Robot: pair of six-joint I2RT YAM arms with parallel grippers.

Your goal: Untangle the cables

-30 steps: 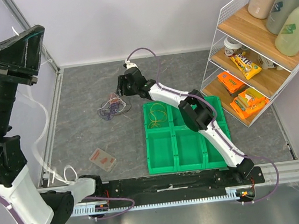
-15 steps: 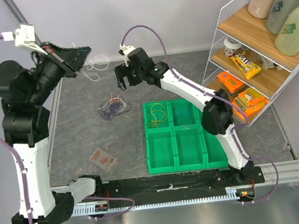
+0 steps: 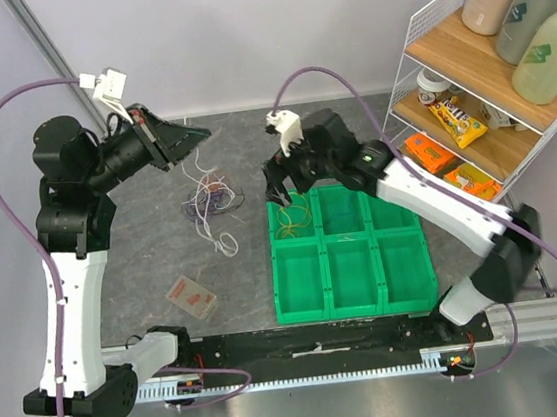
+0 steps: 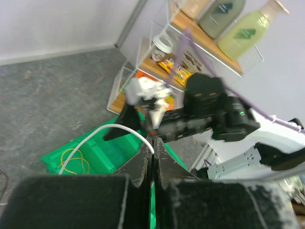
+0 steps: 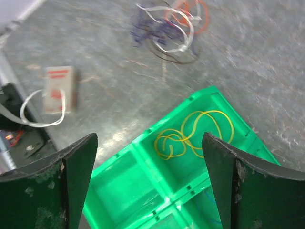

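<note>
A tangled bundle of thin purple, orange, white and dark cables [image 3: 206,199] lies on the grey table left of the green tray [image 3: 276,269]; it also shows in the right wrist view [image 5: 167,24]. My left gripper [image 3: 193,136] is raised above the bundle and shut on a white cable [image 3: 226,243], which hangs in the air above the table. In the left wrist view the white cable [image 4: 107,129] arcs out from the closed gripper [image 4: 153,149]. My right gripper [image 3: 281,184] is open and empty over the tray's back-left compartment. A yellow cable [image 5: 195,131] lies there, below the open gripper [image 5: 148,138].
A small red-and-white packet [image 3: 190,296] lies on the table at front left, also in the right wrist view [image 5: 59,88]. A wire shelf [image 3: 467,96] with bottles and snack packs stands at the right. The tray's other compartments [image 3: 351,271] look mostly bare.
My left arm has swung in from the far left and lowered, carrying the white cable over the bundle. My right gripper has moved right and forward, from behind the bundle to above the tray.
</note>
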